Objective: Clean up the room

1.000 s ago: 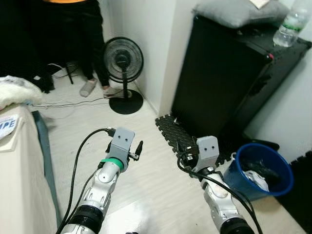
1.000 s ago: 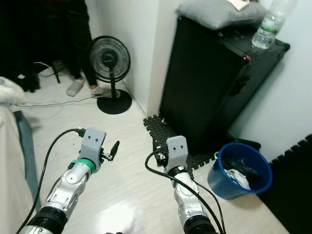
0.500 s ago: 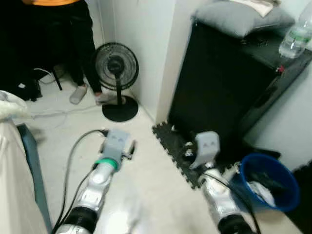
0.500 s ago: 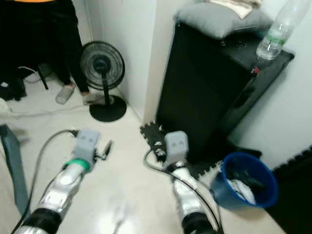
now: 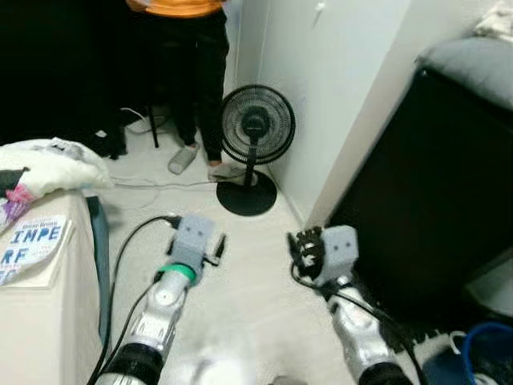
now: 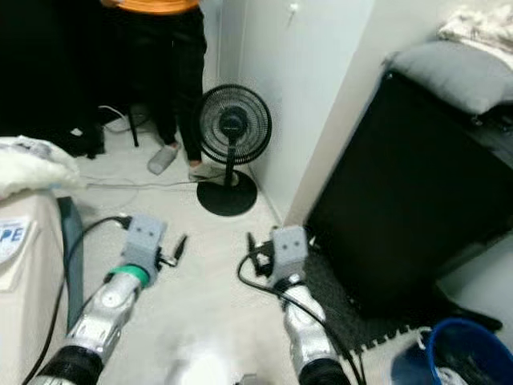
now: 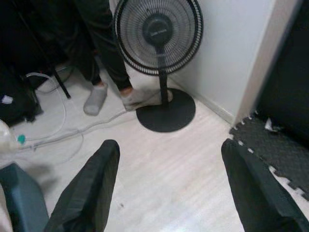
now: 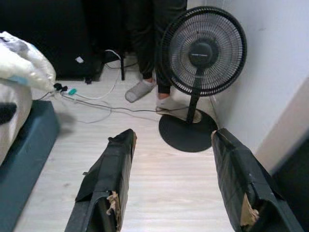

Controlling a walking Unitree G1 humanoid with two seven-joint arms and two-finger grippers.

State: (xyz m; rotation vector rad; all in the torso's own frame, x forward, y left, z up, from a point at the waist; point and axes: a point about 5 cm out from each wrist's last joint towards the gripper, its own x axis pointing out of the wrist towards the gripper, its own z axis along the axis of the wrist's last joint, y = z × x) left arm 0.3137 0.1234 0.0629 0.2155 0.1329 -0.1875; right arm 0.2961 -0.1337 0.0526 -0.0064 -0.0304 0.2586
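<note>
Both arms are held out low over the pale floor. My left gripper stands open with nothing between its fingers, and in the left wrist view it faces a black standing fan. My right gripper is also open and holds nothing; in the right wrist view it faces the same fan. A blue bin with rubbish inside sits at the lower right corner. On the bed to my left lie a white bundle and a book.
A person in an orange top and black trousers stands behind the fan. Cables trail over the floor near their feet. A tall black cabinet with a grey cushion on top stands at right, with black foam matting at its foot.
The camera has swung left: fan and person sit nearer the middle, the bed shows more, and the bin has slid to the lower right corner. Both grippers stay open.
</note>
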